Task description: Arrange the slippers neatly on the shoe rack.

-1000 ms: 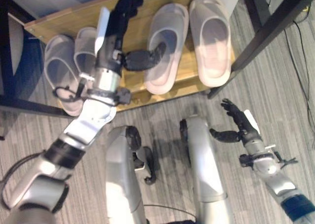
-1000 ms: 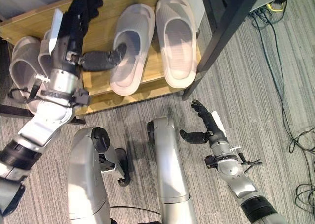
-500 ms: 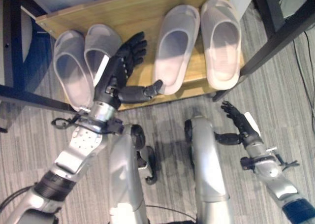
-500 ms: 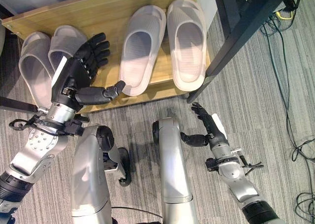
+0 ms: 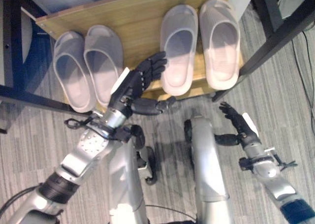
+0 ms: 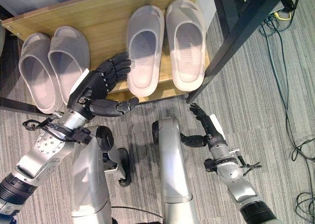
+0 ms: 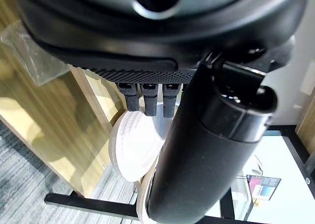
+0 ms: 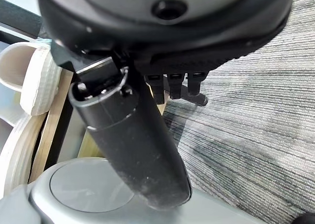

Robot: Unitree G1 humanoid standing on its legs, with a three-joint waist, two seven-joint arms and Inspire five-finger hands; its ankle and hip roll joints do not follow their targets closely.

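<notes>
Two pairs of pale grey slippers lie on the wooden shoe rack (image 5: 138, 22). The left pair (image 5: 88, 69) sits side by side at the shelf's left end. The right pair, one slipper (image 5: 178, 49) beside the other (image 5: 220, 42), lies parallel at the right end. My left hand (image 5: 135, 86) hovers open over the shelf's front edge between the pairs. Its fingertips (image 6: 123, 64) reach the near slipper's left side; the left wrist view shows that slipper's pale sole (image 7: 133, 150) past straight fingers. My right hand (image 5: 236, 123) hangs open low over the carpet, holding nothing.
A dark table leg (image 5: 275, 39) slants down beside the rack's right end. A dark bar (image 5: 29, 98) crosses in front of the rack's left end. Grey carpet (image 6: 256, 86) with loose cables (image 6: 295, 135) spreads to the right.
My left hand has drawn back from deep over the shelf to its front edge and shifted right. The slipper it touched now lies straighter, parallel to its partner. The right hand has barely moved.
</notes>
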